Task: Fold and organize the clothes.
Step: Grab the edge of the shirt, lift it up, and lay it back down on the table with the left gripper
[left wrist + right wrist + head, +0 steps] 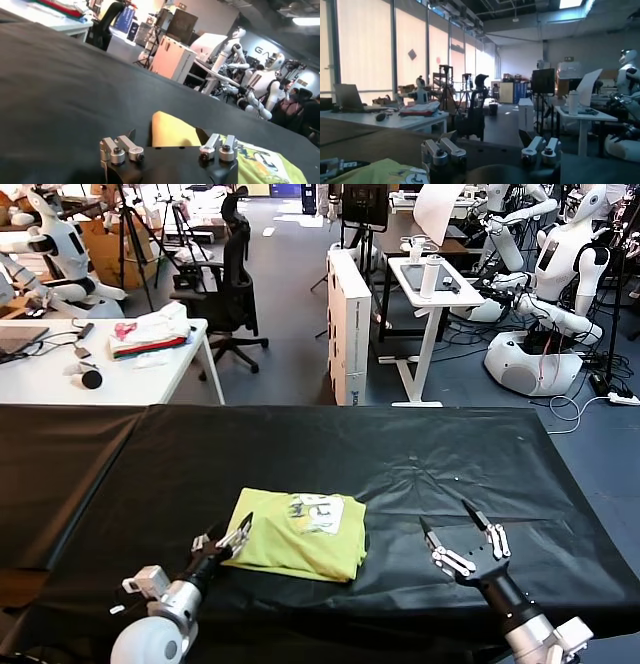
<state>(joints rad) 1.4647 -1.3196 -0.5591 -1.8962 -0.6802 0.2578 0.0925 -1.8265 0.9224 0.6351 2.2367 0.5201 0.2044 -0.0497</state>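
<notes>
The lime-yellow T-shirt [300, 536] lies folded into a small rectangle on the black table [420, 454], with its white graphic facing up. My left gripper [226, 534] is open at the shirt's left edge, low over the cloth. In the left wrist view the shirt's corner [172, 131] lies just ahead of the left gripper [167, 136], between the spread fingers. My right gripper [447, 516] is open and empty, hovering to the right of the shirt and apart from it. The right wrist view shows the right gripper [487, 136] and an edge of the shirt [375, 172].
A white table [60, 374] at the back left holds a folded stack of garments [150, 334]. Behind the black table stand an office chair [232, 284], a white box [348, 324], a standing desk [435, 289] and other robots [560, 274].
</notes>
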